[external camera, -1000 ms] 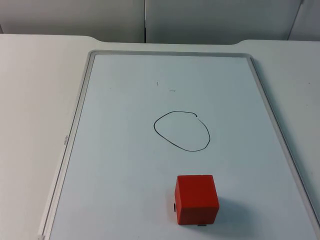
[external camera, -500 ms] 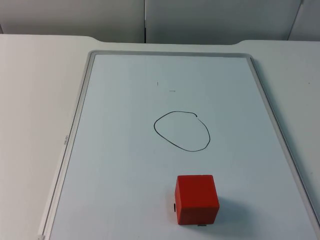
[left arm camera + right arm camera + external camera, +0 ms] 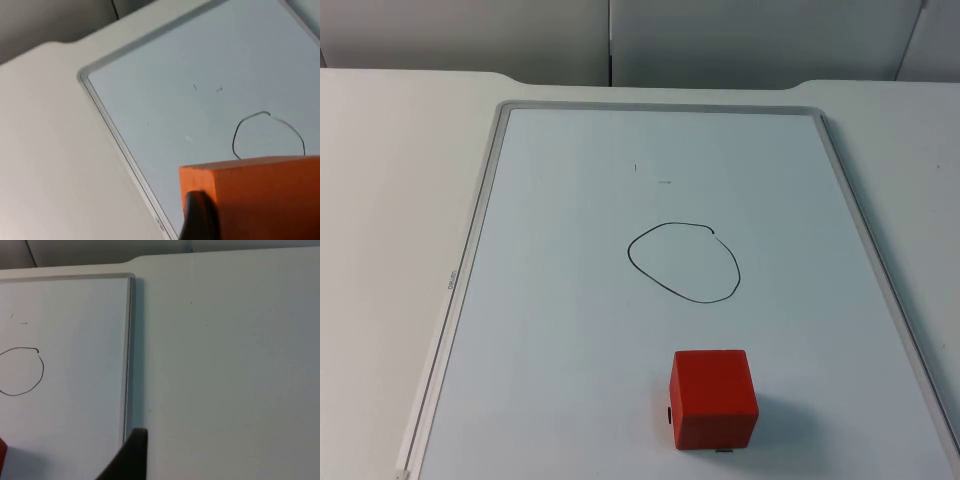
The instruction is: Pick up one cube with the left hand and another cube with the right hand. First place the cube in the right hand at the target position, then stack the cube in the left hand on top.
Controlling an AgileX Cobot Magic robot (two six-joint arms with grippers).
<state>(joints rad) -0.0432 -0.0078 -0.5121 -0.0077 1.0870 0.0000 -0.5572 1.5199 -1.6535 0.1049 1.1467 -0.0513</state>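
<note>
Red cube (image 3: 713, 397) sits on whiteboard (image 3: 570, 330), near of drawn circle (image 3: 683, 262). Left gripper (image 3: 200, 215) pinches orange cube (image 3: 260, 195). Right gripper (image 3: 127, 460): spread open.

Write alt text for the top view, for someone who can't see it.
A red cube sits on a whiteboard lying flat on the white table, apart from a hand-drawn black circle at the board's middle. A grey partition wall stands behind.
</note>
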